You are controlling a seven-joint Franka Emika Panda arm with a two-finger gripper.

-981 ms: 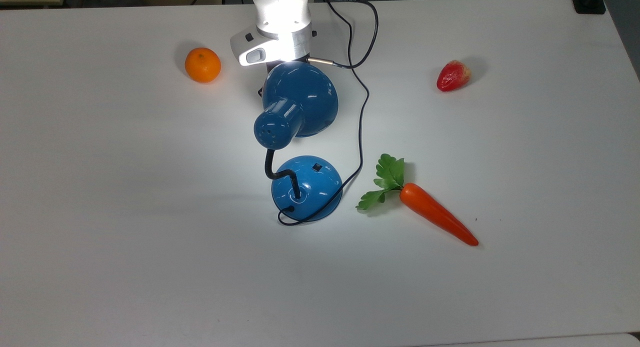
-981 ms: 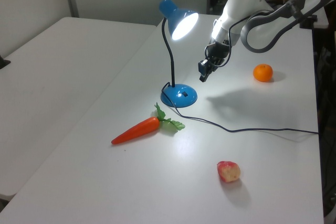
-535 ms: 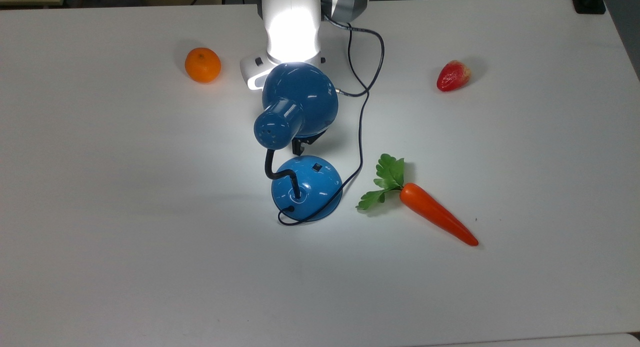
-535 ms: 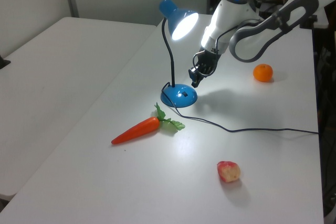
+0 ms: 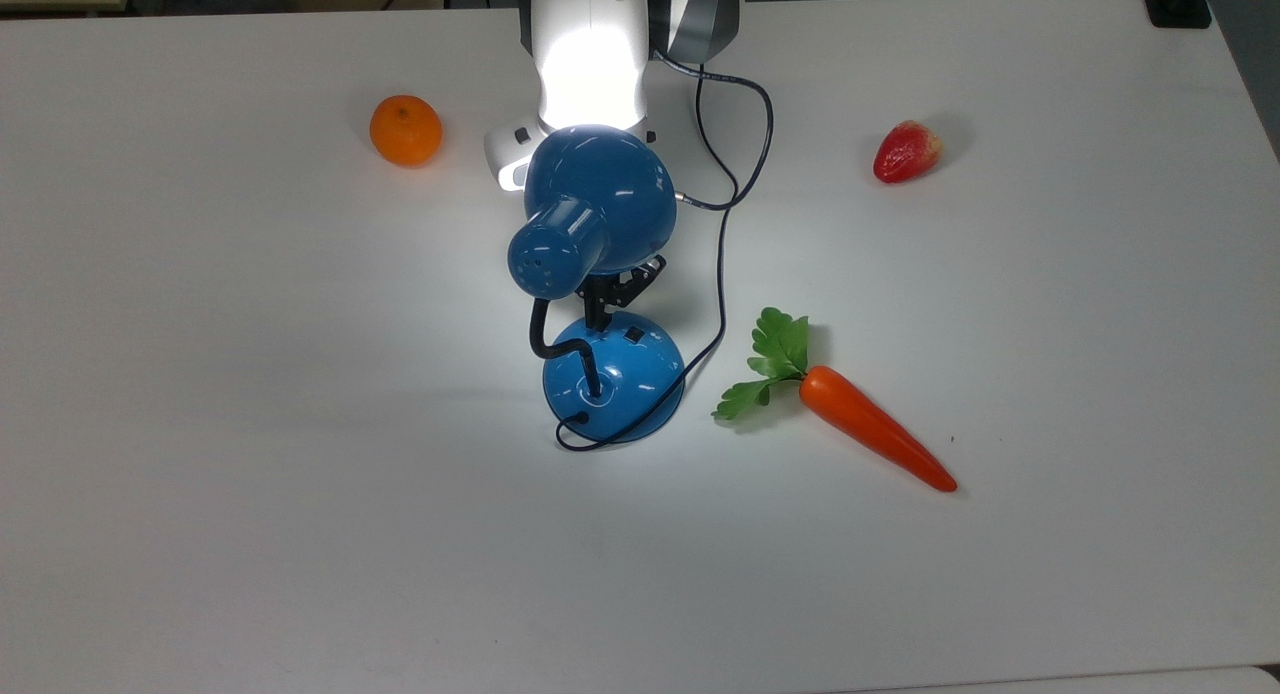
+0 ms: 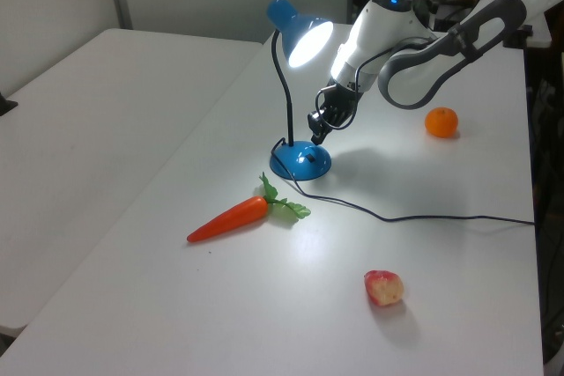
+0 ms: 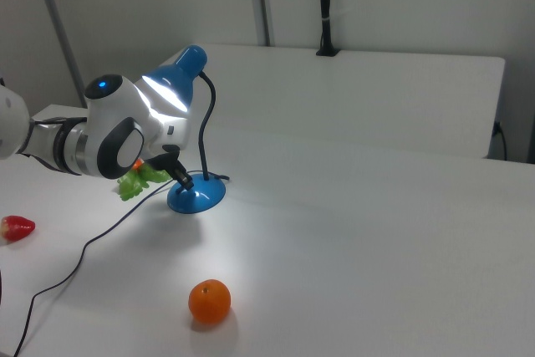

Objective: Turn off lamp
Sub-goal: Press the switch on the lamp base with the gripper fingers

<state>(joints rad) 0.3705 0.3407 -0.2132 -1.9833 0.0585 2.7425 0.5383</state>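
Blue and glossy, the lamp [image 5: 600, 274] was lit, its glow washing the white bench [image 5: 250, 494] and the arm's casing, so the task was not yet done. The claw [image 6: 315, 130] hung just above the domed base [image 6: 300, 161], its tip close over the small black switch [image 5: 633, 333]; whether it touched could not be told. Its fingers looked drawn together into a single point, pinching nothing. By the look of it, the approach was almost over and what remained was the press on the switch.

The base sat directly below the claw, and the shade [image 7: 171, 83] hung above it, between claw and camera in the top view. The neck [image 6: 285, 85] rose roughly upright from the base, the lamp's long axis, then bent over so the shade's open mouth faced down and toward the arm. The cord [image 5: 722, 234] left the base and trailed past the claw toward the arm's foot.

A carrot [image 5: 870, 429] lay near the base, and the orange [image 5: 405, 130] and strawberry [image 5: 906, 152] lay well apart from the claw.
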